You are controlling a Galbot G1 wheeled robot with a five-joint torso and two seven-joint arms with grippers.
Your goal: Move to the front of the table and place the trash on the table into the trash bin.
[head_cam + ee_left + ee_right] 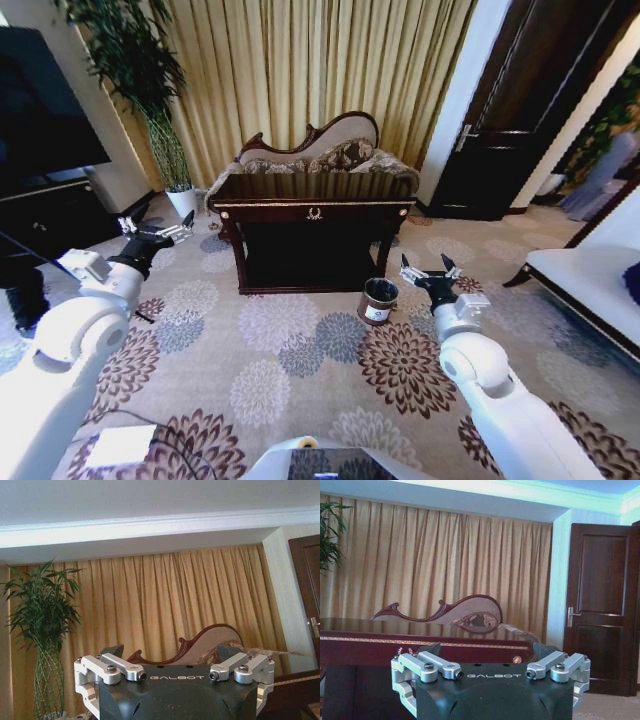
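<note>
While both arms hover with the left gripper (158, 232) and right gripper (427, 270) released, the worktop (313, 192) sits centre-frame beyond them, the trash bin (378, 301) nearer the right.

Warm, even indoor light; glare on the glossy table (312, 190); head view bends at its edges.

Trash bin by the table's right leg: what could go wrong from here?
1. The trash bin stands on the carpet just left of the right gripper; driving in could knock it over.
2. The table top is glossy and seen nearly edge-on; I cannot make out any trash on it, so small scraps may be missed.
3. The left gripper is held out wide, open, but well short of the plant pot; a turn should not clip it.
</note>
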